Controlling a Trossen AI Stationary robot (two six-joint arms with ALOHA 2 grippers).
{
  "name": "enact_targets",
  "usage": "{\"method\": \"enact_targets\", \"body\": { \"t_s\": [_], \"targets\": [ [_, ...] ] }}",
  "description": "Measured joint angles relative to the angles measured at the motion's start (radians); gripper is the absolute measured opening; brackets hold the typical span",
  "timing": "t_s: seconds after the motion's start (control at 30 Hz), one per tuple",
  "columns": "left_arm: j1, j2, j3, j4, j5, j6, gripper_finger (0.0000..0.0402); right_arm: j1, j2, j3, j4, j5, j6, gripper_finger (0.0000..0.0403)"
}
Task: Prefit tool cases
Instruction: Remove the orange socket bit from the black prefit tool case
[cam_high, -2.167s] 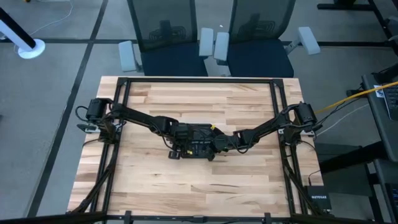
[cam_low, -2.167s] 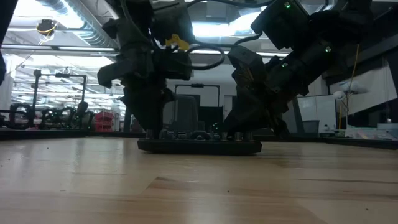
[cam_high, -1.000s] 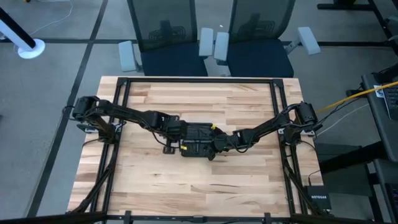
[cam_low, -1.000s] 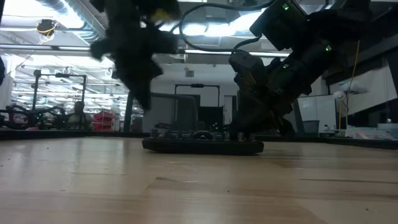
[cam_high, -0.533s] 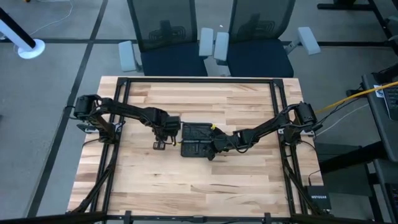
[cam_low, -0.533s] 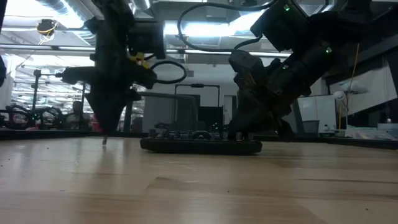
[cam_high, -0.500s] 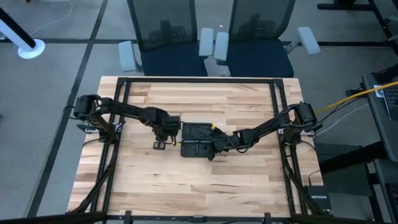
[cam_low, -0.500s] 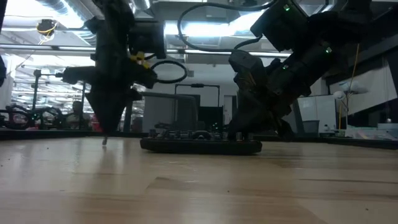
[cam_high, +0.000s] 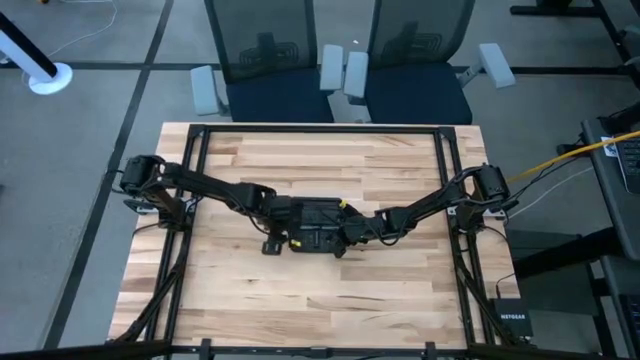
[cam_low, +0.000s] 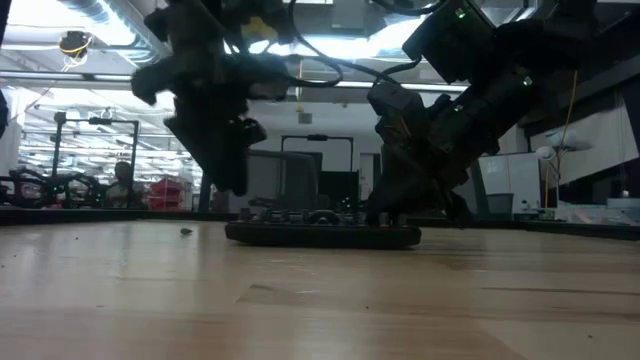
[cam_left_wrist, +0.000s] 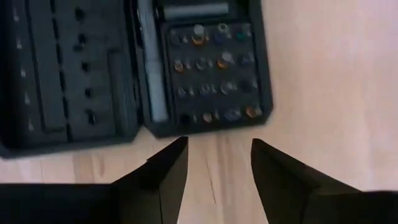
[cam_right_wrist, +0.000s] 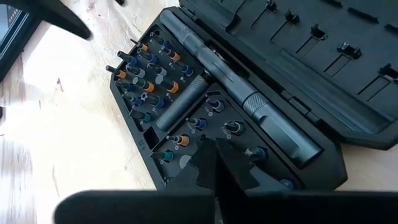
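The black tool case (cam_high: 318, 226) lies open and flat on the table's middle, both halves up. One half holds a grid of bits (cam_left_wrist: 210, 70); the other half (cam_left_wrist: 68, 74) is ribbed. My left gripper (cam_left_wrist: 219, 167) hangs open just off the bit half's left edge, above bare wood (cam_high: 272, 243). My right gripper (cam_right_wrist: 217, 163) is shut, its tip down on the case's bit tray, coming from the right (cam_low: 385, 208). A tiny dark bit (cam_low: 185, 232) lies loose on the wood to the case's left. My right gripper's shut fingers (cam_right_wrist: 227, 168) rest on the case's bit-holding half (cam_right_wrist: 181, 144), near the slots at its end by the driver handle. They slant down from the table's right. The case stays flat on the table.
A black NETGEAR box (cam_high: 512, 322) sits off the table's near right corner. Two office chairs (cam_high: 340, 60) stand beyond the far edge. Bare wood (cam_high: 320, 310) stretches in front of the case and to both sides.
My left gripper swung from the case toward the table's left edge and dipped to the wood with a tiny bit at its tip. It let the bit go, rose, and came back toward the case. The bit now lies on the table.
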Motion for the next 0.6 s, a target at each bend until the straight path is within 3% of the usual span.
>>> {"method": "enact_targets", "body": {
  "t_s": [0.27, 0.6],
  "targets": [
    [0.011, 0.045, 0.000, 0.031, -0.051, -0.010, 0.0160, 0.000, 0.000, 0.000, 0.004, -0.006, -0.005, 0.0000],
    [-0.032, 0.043, 0.003, 0.049, -0.034, -0.003, 0.0063, 0.000, 0.000, 0.000, 0.006, -0.005, -0.005, 0.0000]
  ]
}}
